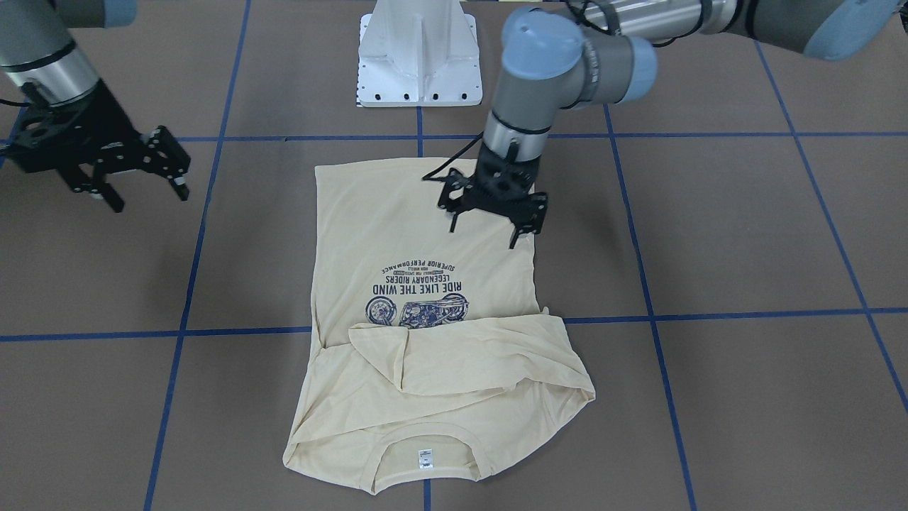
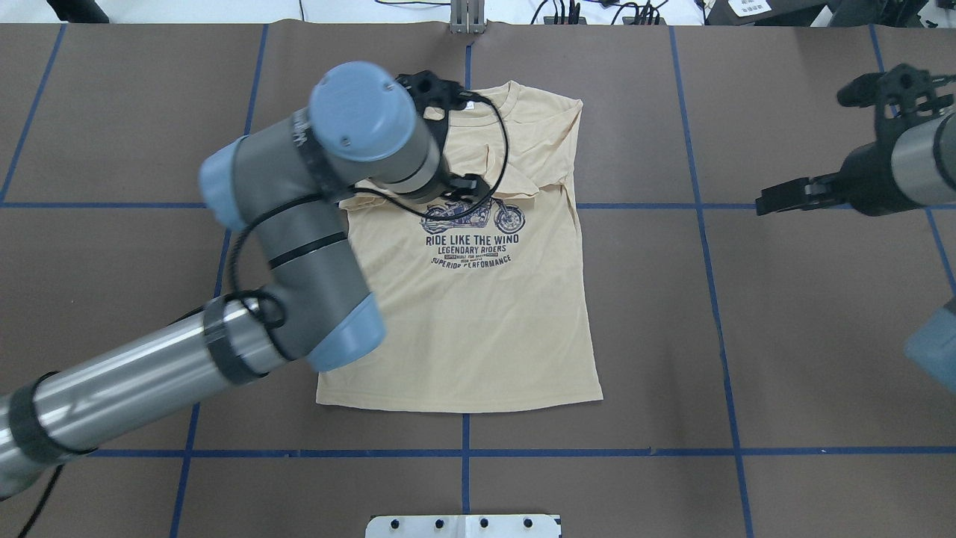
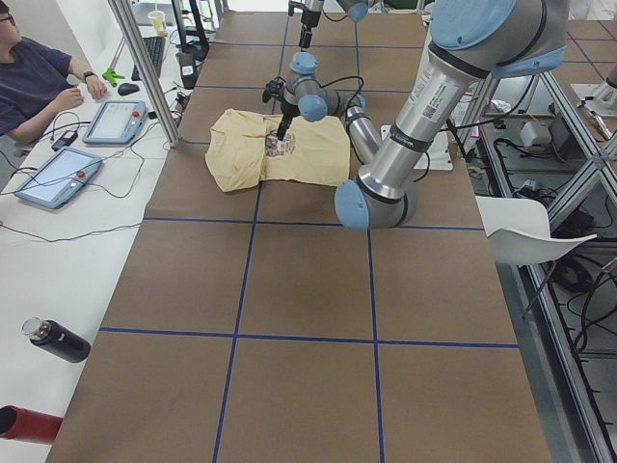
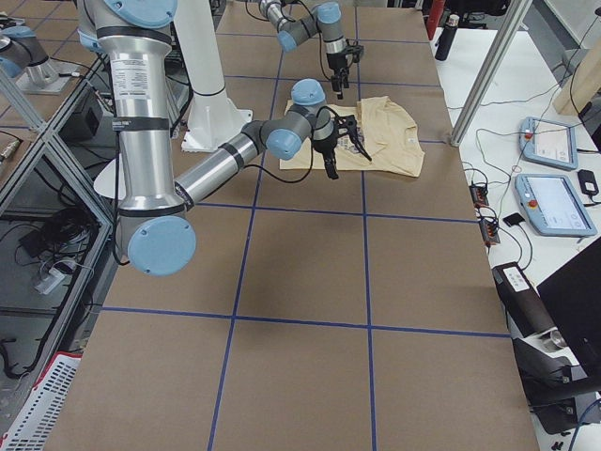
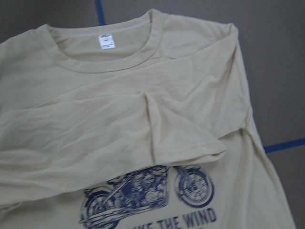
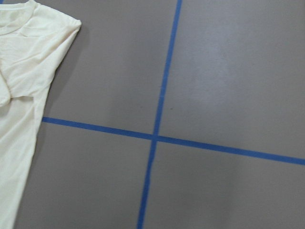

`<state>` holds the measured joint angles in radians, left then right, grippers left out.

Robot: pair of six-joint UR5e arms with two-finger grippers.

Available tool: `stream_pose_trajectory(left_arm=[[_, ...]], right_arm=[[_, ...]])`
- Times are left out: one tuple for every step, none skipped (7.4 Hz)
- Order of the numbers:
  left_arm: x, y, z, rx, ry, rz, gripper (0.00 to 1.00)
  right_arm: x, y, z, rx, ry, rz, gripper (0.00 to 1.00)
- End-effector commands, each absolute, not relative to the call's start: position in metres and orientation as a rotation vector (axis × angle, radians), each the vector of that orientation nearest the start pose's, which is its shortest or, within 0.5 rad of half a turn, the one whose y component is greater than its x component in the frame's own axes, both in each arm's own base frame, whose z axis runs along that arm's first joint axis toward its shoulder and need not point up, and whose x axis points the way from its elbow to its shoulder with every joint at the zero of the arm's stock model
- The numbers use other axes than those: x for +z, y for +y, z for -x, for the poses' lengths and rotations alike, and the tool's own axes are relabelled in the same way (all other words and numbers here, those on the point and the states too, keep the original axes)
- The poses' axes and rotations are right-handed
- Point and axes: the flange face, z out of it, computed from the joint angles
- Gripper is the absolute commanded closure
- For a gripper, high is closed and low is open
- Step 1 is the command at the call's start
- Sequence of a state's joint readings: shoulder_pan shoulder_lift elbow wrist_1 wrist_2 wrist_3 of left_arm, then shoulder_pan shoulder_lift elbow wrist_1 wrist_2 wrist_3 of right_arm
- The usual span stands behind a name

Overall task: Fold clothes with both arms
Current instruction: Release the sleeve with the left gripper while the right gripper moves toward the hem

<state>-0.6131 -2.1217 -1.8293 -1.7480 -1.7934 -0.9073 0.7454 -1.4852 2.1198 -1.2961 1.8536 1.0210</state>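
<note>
- Lying flat and print-up mid-table, the T-shirt point(image 1: 425, 234) runs lengthwise away from the white pedestal point(image 1: 418, 57) — hem nearest it, collar and neck label point(image 1: 424, 458) at the far end, sleeves folded in across the chest.
- The left gripper point(image 1: 489, 227) hangs above the shirt, fingers spread, holding nothing.
- The right gripper point(image 1: 145, 195) is well off to the side — also spread and empty.
- The brown table point(image 1: 745, 234) is gridded with blue tape point(image 1: 709, 314); an operator point(image 3: 29, 82) sits at a side bench with tablets point(image 3: 116, 121).
</note>
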Motion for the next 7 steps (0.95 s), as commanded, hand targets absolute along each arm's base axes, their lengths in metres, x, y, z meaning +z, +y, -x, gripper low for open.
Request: stream_pose_trajectory(left_arm=[[0.263, -0.395, -0.39, 0.12, 0.924, -0.383, 0.0], [0.279, -0.37, -0.409, 0.009, 0.952, -0.299, 0.0], [0.284, -0.344, -0.438, -0.079, 0.951, -0.271, 0.0], [0.285, -0.316, -0.46, -0.135, 0.966, -0.193, 0.0], [0.289, -0.294, -0.476, -0.194, 0.965, -0.152, 0.05], [0.301, -0.28, -0.49, -0.259, 0.945, -0.122, 0.12], [0.306, -0.274, -0.496, -0.263, 0.936, -0.106, 0.16]], right_arm=[[0.319, -0.348, 0.378, 0.114, -0.854, -0.353, 0.0], [0.318, -0.33, 0.406, 0.141, -0.845, -0.345, 0.0], [0.321, -0.319, 0.423, 0.167, -0.84, -0.337, 0.01], [0.322, -0.314, 0.427, 0.22, -0.85, -0.311, 0.02], [0.323, -0.313, 0.429, 0.248, -0.853, -0.294, 0.03], [0.323, -0.311, 0.43, 0.248, -0.854, -0.291, 0.03], [0.322, -0.311, 0.43, 0.247, -0.856, -0.291, 0.04]])
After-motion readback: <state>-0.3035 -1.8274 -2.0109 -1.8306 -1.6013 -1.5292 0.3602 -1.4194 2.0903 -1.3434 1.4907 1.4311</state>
